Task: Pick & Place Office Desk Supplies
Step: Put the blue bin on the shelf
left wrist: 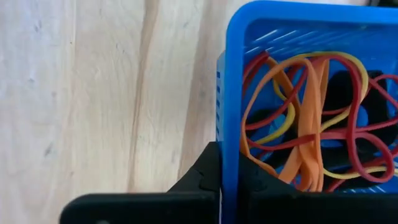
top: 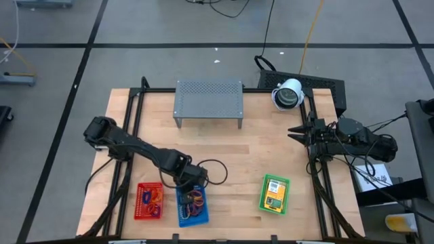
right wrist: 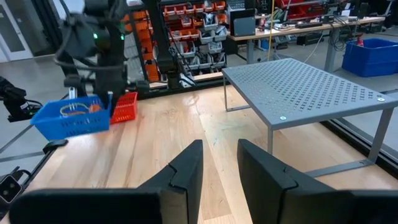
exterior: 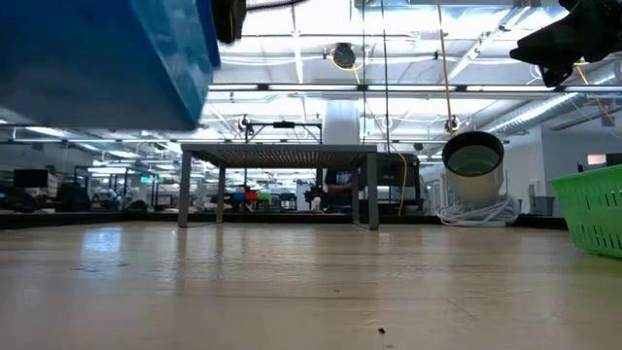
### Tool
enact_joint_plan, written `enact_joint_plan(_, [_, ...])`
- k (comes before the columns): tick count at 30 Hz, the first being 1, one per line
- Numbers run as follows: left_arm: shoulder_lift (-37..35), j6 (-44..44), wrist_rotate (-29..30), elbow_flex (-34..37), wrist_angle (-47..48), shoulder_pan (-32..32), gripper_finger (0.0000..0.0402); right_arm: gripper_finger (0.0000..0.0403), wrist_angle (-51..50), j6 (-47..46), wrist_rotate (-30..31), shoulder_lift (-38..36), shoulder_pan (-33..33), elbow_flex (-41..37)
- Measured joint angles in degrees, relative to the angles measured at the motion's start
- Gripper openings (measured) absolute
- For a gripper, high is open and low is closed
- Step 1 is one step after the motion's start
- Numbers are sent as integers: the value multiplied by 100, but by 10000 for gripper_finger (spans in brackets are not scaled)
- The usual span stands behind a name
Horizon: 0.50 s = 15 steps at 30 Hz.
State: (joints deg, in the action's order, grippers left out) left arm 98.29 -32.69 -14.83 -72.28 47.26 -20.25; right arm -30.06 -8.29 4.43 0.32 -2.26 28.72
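Observation:
A blue mesh basket (top: 192,205) holding red, orange and yellow rubber bands (left wrist: 305,124) hangs above the table's near left part. In the low view the blue mesh basket (exterior: 107,58) is well above the tabletop. My left gripper (left wrist: 229,180) is shut on its wall. A red basket (top: 148,201) with small items stands beside it to the left. A green basket (top: 274,194) with yellow-orange packets stands near the front right. My right gripper (right wrist: 219,162) waits open at the table's right edge, pointing level across the table. My left gripper holds the blue basket by its far end wall (left wrist: 227,143), one finger inside the basket and one outside. The fingers come from above, slanting down. The basket is lifted clear of the table and hangs a little tilted (right wrist: 71,118).
A grey perforated metal shelf (top: 208,102) stands at the far middle of the table. A white cylinder (top: 287,93) sits at the far right corner. Bare wood lies between the shelf and the baskets.

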Motion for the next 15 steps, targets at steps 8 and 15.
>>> enact_joint_plan(8, [-54,1136,129,-1423,1931,298,1,89,2,0,0,-1,-2,0])
enact_joint_plan(15, [-54,2061,298,-2205,2683,1028,1,89,4,0,0,0,0,-1])
